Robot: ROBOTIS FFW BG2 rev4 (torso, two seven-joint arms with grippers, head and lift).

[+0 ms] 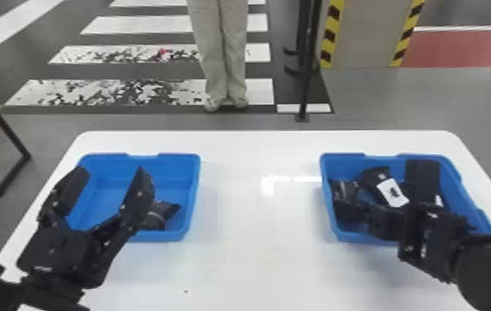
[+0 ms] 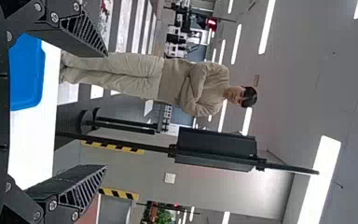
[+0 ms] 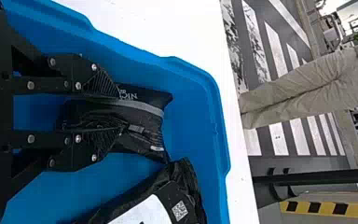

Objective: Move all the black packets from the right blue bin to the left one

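Where right claw clamps, packet sits between fingers

white label, qr code on black packet

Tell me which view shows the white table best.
The head view: it shows the white table between the left bin and right bin, out to its far corners. The left wrist view has a strip beside the left bin; the right wrist view, one past the right bin's rim.
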